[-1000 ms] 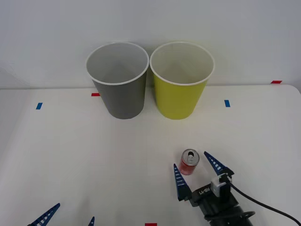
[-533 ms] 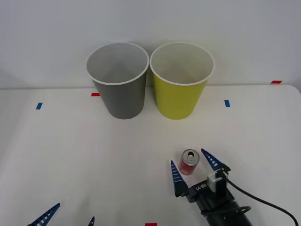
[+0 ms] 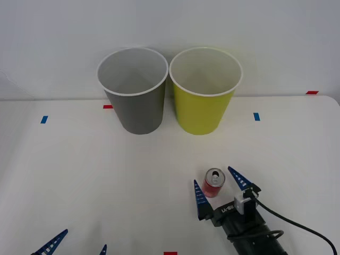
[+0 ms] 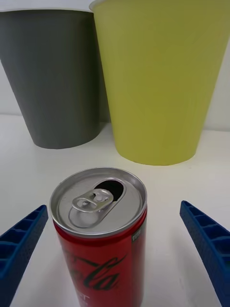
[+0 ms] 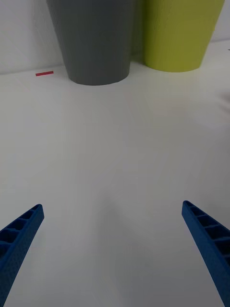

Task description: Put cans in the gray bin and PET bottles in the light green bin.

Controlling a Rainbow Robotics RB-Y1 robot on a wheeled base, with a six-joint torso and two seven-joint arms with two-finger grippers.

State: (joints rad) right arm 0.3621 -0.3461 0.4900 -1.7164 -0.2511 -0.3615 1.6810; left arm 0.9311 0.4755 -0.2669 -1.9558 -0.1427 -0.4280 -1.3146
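right gripper (image 3: 219, 187) fingers spread wide, straddling the red can (image 3: 213, 183), not touching it. can stands upright on the white table (image 3: 79, 175), near the robot, in front of the light green bin (image 3: 205, 93). gray bin (image 3: 134, 91) just beside it, to its left. left gripper (image 3: 74, 241) open, parked at near-left edge.

Overhead front view, low wrist views (shared bins (image 3: 170, 90))
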